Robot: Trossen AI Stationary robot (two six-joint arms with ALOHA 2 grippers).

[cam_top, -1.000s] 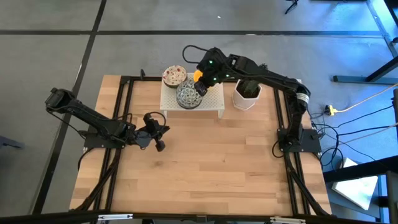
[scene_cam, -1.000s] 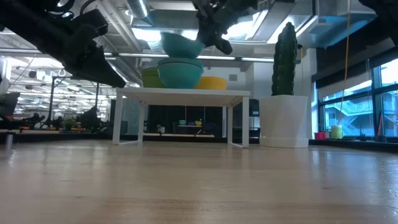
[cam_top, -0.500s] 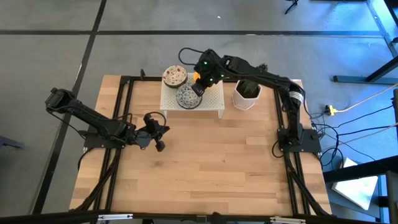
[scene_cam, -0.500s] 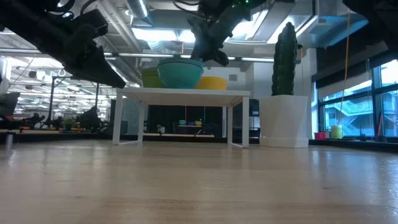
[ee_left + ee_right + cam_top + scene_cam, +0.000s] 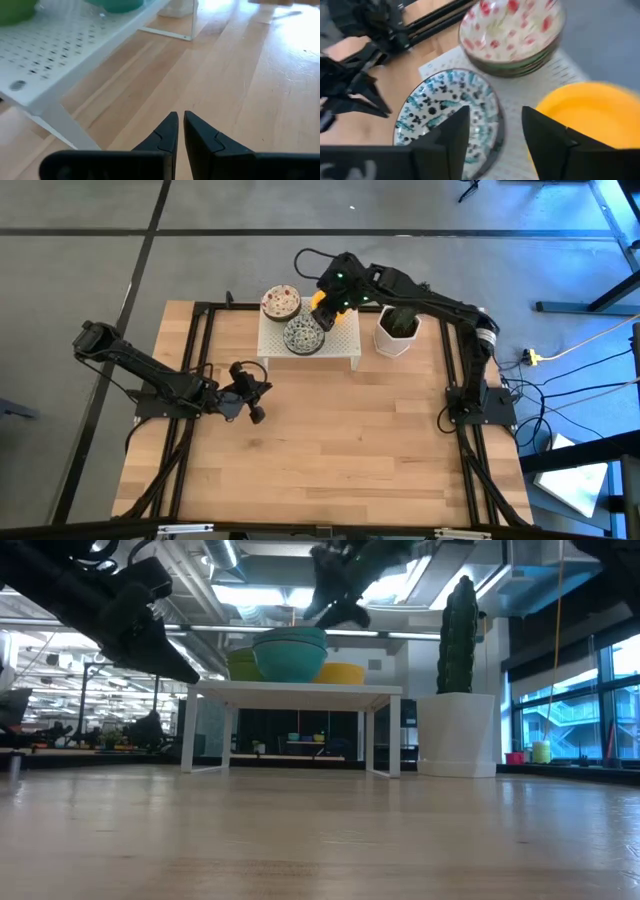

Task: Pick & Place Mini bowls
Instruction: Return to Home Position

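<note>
On the white perforated rack at the table's far side stand the mini bowls. The white ones with blue-green pattern are nested near the rack's front. A red-speckled stack stands behind them on the left, and a yellow bowl on the right. My right gripper hovers open just above the patterned stack's right rim, touching nothing. My left gripper hangs shut over bare wood, near the rack's left leg.
A white pot with a tall cactus stands just right of the rack, close under my right arm. The wooden table between the rack and the near edge is bare. Black frame rails run along both sides.
My right gripper has lowered a tilted patterned bowl onto the patterned stack on the rack, opened and let it go, then risen a little above it. The bowl now sits nested level in the stack.
</note>
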